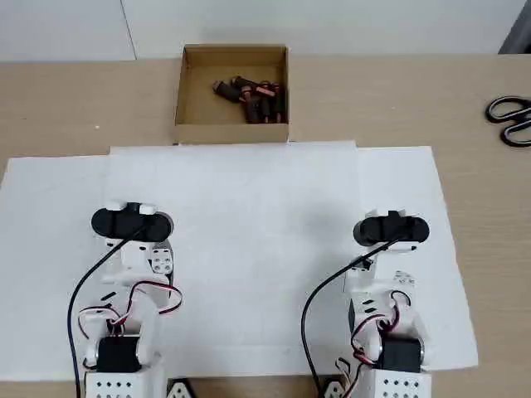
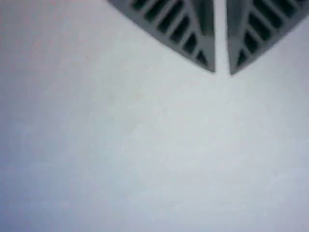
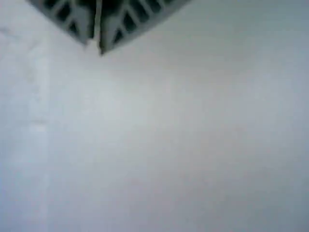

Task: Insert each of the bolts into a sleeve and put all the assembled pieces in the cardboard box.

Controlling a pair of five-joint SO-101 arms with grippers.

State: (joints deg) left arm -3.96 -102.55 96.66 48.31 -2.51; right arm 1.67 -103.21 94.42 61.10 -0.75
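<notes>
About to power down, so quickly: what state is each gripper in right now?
Left gripper: shut, holding nothing, over the white paper.
Right gripper: shut, holding nothing, over the white paper.

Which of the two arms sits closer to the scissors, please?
The arm on the high view's right; the scissors lie on the table on that side, far from the other arm.

Overhead camera; wrist cameras near paper (image 2: 145,154)
</notes>
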